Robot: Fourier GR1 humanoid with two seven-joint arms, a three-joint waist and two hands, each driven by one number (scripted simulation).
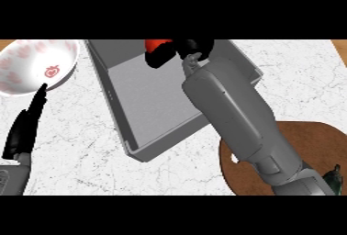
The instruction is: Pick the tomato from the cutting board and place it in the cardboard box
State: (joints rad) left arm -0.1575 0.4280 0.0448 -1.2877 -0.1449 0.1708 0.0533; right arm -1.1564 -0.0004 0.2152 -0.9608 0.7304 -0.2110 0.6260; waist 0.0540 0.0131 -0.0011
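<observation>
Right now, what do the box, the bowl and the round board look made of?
Box: task says cardboard, but it looks like plain matte grey sheet with thin, crisp walls; can't tell which.
Bowl: likely glazed ceramic, glossy white with red printed motifs.
Cutting board: looks like wood, brown with faint grain, matte.

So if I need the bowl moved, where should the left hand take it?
Probably by the rim. The bowl sits upright at the counter's far left, mouth open upward, with its near rim just beyond the open left hand. Coming from the near side, a thumb inside and fingers outside that thin edge should suit; its wide round body looks too broad to wrap.
</observation>
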